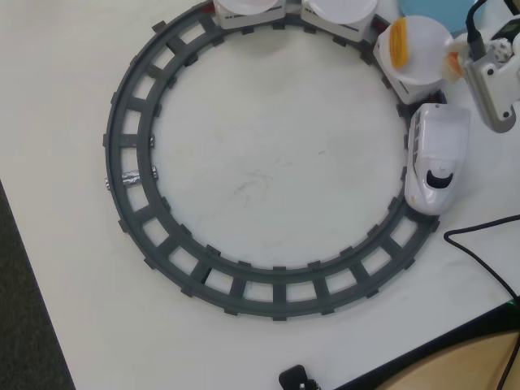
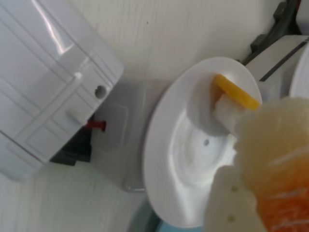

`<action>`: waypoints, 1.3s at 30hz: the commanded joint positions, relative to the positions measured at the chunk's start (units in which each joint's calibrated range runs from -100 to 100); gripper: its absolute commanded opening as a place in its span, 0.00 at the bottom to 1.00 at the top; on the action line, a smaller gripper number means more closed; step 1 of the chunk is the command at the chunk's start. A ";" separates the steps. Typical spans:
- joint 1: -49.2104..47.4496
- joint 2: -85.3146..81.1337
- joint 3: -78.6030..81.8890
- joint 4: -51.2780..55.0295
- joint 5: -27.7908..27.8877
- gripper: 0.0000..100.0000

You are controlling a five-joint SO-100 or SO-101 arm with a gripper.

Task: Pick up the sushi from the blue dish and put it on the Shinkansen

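White toy train (image 1: 436,156) sits on the right side of the grey ring track (image 1: 130,175) in the overhead view, nose with black windshield pointing toward the bottom of the frame. Behind it, toward the top, a car carries a round white plate (image 1: 418,50). A yellow-orange sushi slice (image 1: 398,46) lies on that plate, on its left part. 2 more plate cars (image 1: 341,10) follow along the top arc, partly cut off by the frame edge.

Light blue dish (image 1: 435,15) shows only as a sliver at the top right, past the plate car and off the track, partly behind the arm.

Arm enters from the right edge. Claw (image 1: 457,63) hovers at the right rim of the white plate. In the wrist view an orange-and-white piece, the sushi (image 2: 282,205), fills the lower right corner, blurred and very close to the lens, in front of the plate. It sits at the claw tips; claw appears closed on it, though the fingers themselves are hard to separate.

White surface (image 1: 268,171) under everything. A black cable (image 1: 479,260) trails across the lower right.
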 commanded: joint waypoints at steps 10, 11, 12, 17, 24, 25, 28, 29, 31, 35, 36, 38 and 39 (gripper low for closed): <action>0.42 -2.06 -0.25 -2.44 1.05 0.02; 0.42 -2.06 -0.25 -2.44 1.05 0.02; 0.42 -2.06 -0.07 -2.44 1.05 0.02; -0.11 -2.06 0.92 -2.44 1.05 0.02; 0.15 -2.14 0.92 -2.44 1.05 0.02; 0.15 -2.14 0.92 -2.44 1.05 0.02; 0.15 -2.14 0.92 -2.44 1.05 0.02; 0.15 -2.14 0.92 -2.44 1.05 0.02; 0.15 -2.14 0.92 -2.44 1.05 0.02; 0.07 -2.14 0.92 -2.44 1.05 0.02; 0.07 -2.14 0.92 -2.44 1.05 0.02; 0.07 -2.14 0.92 -2.44 1.05 0.02; 0.07 -2.14 0.92 -2.44 1.05 0.02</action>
